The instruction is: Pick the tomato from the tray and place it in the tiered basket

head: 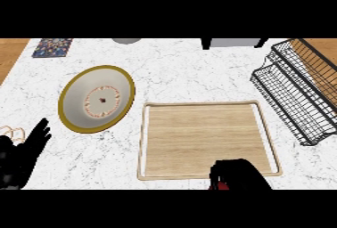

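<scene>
Black, its fingers curled downward, the robot's right hand (238, 174) sits at the near edge of the pale wooden tray with a raised light rim (205, 105), closed around a small red tomato (222, 186) of which only a sliver shows beneath the fingers, at the tray's near rim. With so little of the tomato exposed, its long axis and the direction in which it points cannot be told. At the near left corner of the white marbled countertop (197, 62), the black left hand (25, 153) rests with fingers straight and relaxed, holding nothing. Farther back, left of the tray, lies a round cream plate with a gold rim and a patterned centre (97, 99). Along the right edge of the countertop stands the black wire tiered basket (296, 91), well apart from the tomato and beyond the tray's far right corner. Judged risks: a round tomato held mostly out of sight may roll between the fingers as it is raised, if the curl does not close evenly round it; the lift could catch the tray's near rim and shift the tray; and the carry toward the far right could strike the basket's wire front if the hand approaches too low, or release the tomato onto the countertop short of the tier.
</scene>
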